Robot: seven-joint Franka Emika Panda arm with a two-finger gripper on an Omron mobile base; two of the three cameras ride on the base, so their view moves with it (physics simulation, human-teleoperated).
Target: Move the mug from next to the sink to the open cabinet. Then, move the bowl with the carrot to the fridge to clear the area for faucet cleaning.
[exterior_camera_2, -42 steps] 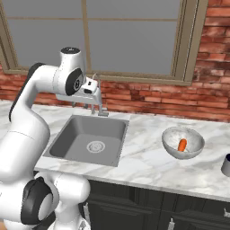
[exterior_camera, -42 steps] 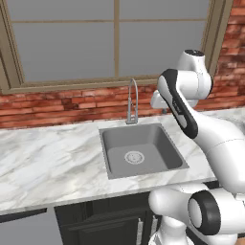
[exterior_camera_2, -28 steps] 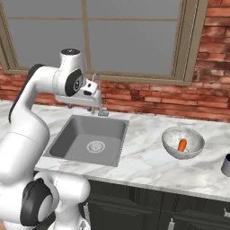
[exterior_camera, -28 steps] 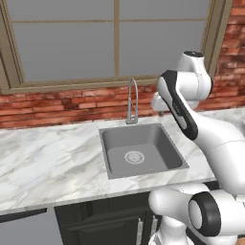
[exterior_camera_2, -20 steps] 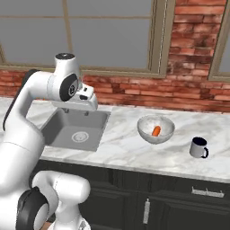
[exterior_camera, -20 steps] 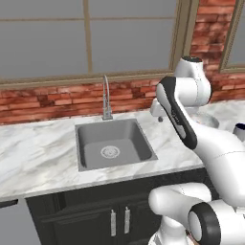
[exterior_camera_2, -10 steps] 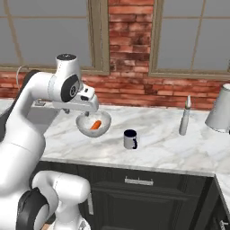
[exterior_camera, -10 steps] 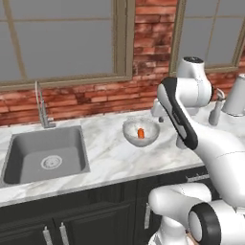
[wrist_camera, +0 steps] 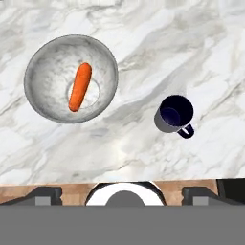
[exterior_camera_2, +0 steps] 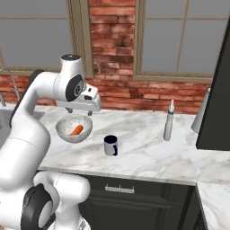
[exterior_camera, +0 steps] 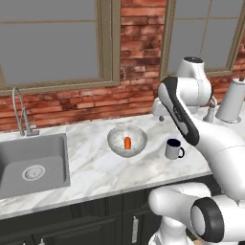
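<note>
Your gripper [exterior_camera_2: 92,108] hangs high with jaws wide and empty, looking down to line up on the mug [wrist_camera: 175,116], upright on the marble counter [wrist_camera: 191,43] just beside the carrot [wrist_camera: 80,86] bowl [wrist_camera: 48,81].

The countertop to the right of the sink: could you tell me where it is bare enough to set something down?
Bare marble lies between the sink and the bowl, and between the mug and the slim bottle. The bowl and mug stand close together.
</note>
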